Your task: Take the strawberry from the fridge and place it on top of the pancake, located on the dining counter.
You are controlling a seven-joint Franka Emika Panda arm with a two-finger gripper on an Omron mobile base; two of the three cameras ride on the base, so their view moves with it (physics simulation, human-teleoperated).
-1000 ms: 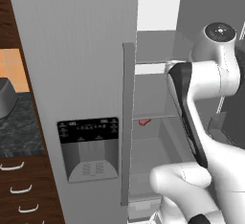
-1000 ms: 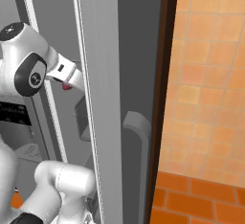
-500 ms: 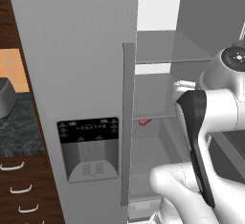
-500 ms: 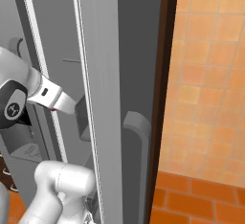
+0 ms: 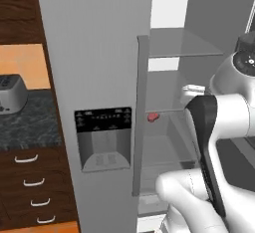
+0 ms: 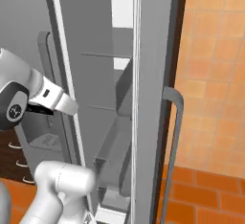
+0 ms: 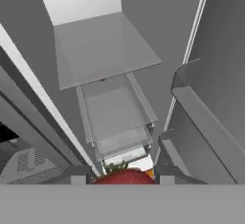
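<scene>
The fridge (image 5: 99, 53) stands with its dispenser door shut and its right door (image 6: 153, 98) swung open, showing grey shelves (image 5: 179, 43). In the hand view the dark-red strawberry (image 7: 125, 176) sits between my two fingertips, so my gripper (image 7: 123, 176) is shut on it, above the shelves and drawers. From the left base view another red thing shows at mid-height just beside the shut door's edge. My white hand (image 6: 60, 102) reaches toward the fridge opening. The pancake and the dining counter are out of view.
A toaster (image 5: 11, 93) sits on a black-topped counter over wooden drawers (image 5: 30, 182) to the fridge's left. The open door's long handle (image 6: 173, 137) and door bins (image 7: 210, 108) stand on the right. An orange tiled wall (image 6: 215, 65) lies beyond.
My elbow has swung down and to the right, and the hand has sunk a little with the strawberry still held. Both base views have shifted slightly, so the camera has moved.
</scene>
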